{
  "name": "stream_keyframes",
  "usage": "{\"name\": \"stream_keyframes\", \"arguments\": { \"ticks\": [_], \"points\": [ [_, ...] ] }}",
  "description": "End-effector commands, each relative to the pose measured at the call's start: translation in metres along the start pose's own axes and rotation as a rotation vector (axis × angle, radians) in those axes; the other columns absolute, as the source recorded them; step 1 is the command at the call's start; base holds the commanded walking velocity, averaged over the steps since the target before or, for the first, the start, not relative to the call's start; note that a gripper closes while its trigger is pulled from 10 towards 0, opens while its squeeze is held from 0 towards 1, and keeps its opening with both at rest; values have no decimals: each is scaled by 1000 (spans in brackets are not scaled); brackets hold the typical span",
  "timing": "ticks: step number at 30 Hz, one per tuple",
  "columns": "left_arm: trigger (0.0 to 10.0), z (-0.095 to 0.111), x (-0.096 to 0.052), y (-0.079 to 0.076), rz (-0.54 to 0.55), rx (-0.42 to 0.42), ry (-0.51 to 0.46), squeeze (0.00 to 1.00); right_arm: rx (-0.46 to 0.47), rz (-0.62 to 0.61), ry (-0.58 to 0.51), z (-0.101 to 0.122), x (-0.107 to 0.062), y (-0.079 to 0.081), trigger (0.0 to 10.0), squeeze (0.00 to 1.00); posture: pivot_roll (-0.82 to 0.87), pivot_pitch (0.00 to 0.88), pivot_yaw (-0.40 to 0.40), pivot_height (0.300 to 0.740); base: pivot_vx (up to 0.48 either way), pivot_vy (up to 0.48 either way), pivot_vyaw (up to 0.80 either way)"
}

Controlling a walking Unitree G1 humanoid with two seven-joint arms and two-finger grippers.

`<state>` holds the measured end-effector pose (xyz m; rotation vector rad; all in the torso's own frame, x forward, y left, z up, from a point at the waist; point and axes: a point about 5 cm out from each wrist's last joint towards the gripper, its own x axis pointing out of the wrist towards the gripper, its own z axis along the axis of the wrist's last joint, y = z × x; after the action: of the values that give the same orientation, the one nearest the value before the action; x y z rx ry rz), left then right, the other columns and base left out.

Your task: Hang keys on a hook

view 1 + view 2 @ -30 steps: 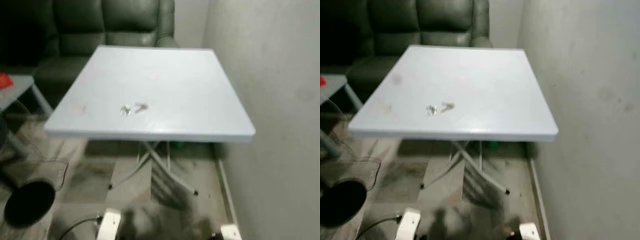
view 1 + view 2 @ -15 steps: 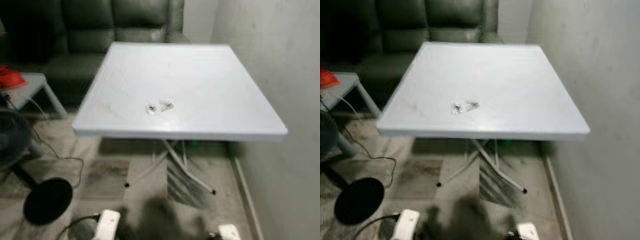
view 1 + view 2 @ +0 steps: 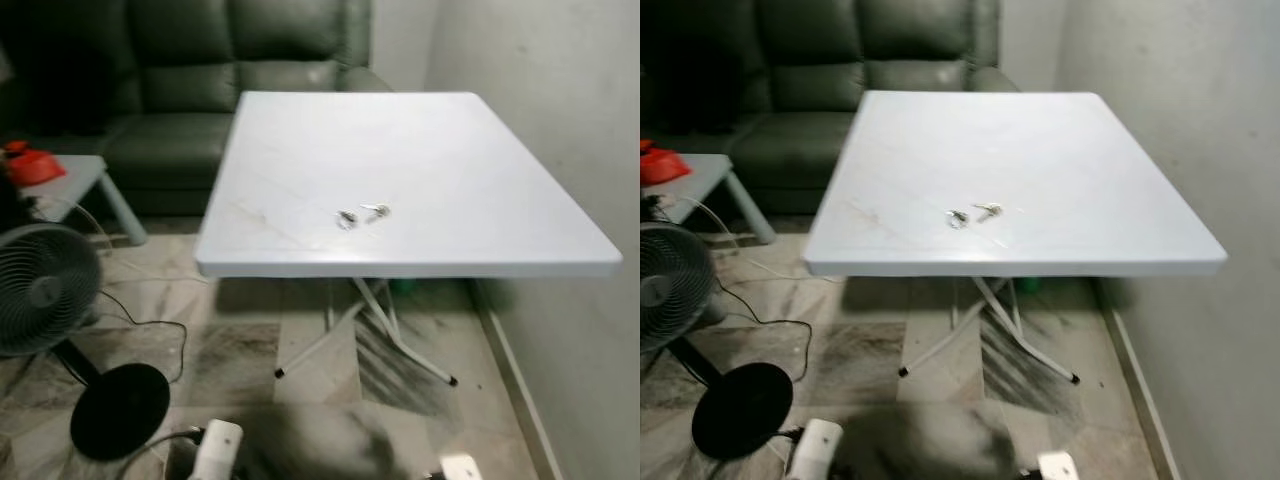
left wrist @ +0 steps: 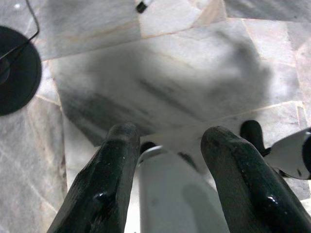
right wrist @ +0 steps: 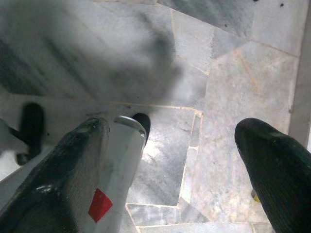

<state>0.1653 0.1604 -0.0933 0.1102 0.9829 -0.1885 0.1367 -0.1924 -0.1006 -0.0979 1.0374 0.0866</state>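
A: White plastic table [image 3: 300, 160], smooth top, square, crossed metal legs [image 3: 375, 325]. One set of keys [image 3: 362, 214] lies on it near the front edge: a ring and a small metal piece, touching nothing else.

B: Grippers?

A: Both hang low over the marble floor [image 4: 160, 82]. Left gripper [image 4: 167, 138]: two black fingers spread apart, nothing between them but the robot's own leg below. Right gripper [image 5: 172, 133]: fingers wide apart, empty.

B: Surroundings?

A: One dark green leather sofa [image 3: 180, 60] behind the table, one fan [image 3: 45, 290] on a round black base, one grey side table [image 3: 70, 180] with a red object [image 3: 30, 165]. Plain wall [image 3: 560, 100] beside the table.
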Motion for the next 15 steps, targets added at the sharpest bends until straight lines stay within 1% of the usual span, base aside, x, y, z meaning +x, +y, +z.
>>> {"name": "stream_keyframes", "arguments": {
  "ticks": [1, 3, 7, 12, 13, 14, 15],
  "points": [
    [10000, -5, -3, 13, 35, 7, 16, 0, 2, 31, -23, 8, 3, 11, 10000, 0, -68, 0, -28, 740, 0, 472, 0],
    [10000, -5, -3, 13, 35, 8, 15, 0, 3, 32, -23, 8, 3, 11, 10000, 0, -67, 0, -27, 740, 0, 414, 0],
    [10000, -5, -3, 13, 36, 20, 8, 0, 2, 34, -21, 7, 3, 11, 10000, 0, -66, 0, -27, 740, 0, 0, 0],
    [10000, -3, -3, 12, 31, -21, -15, 0, 4, 35, -19, 6, 2, 12, 10000, 0, -68, 0, -24, 740, 0, 0, 0],
    [10000, 2, -2, 12, 37, -86, -45, 0, 8, 36, -21, 6, 2, 12, 10000, 0, -69, 0, -24, 740, 0, 0, 0],
    [10000, 7, -2, 12, 39, -105, -73, 0, 9, 36, -27, 7, 2, 11, 10000, 0, -69, 0, -23, 740, 0, 0, 0],
    [10000, 11, -1, 12, 36, -94, -97, 0, 10, 35, -40, 9, 2, 10, 10000, 0, -66, 0, -23, 740, 0, 0, 0]
  ]
}}
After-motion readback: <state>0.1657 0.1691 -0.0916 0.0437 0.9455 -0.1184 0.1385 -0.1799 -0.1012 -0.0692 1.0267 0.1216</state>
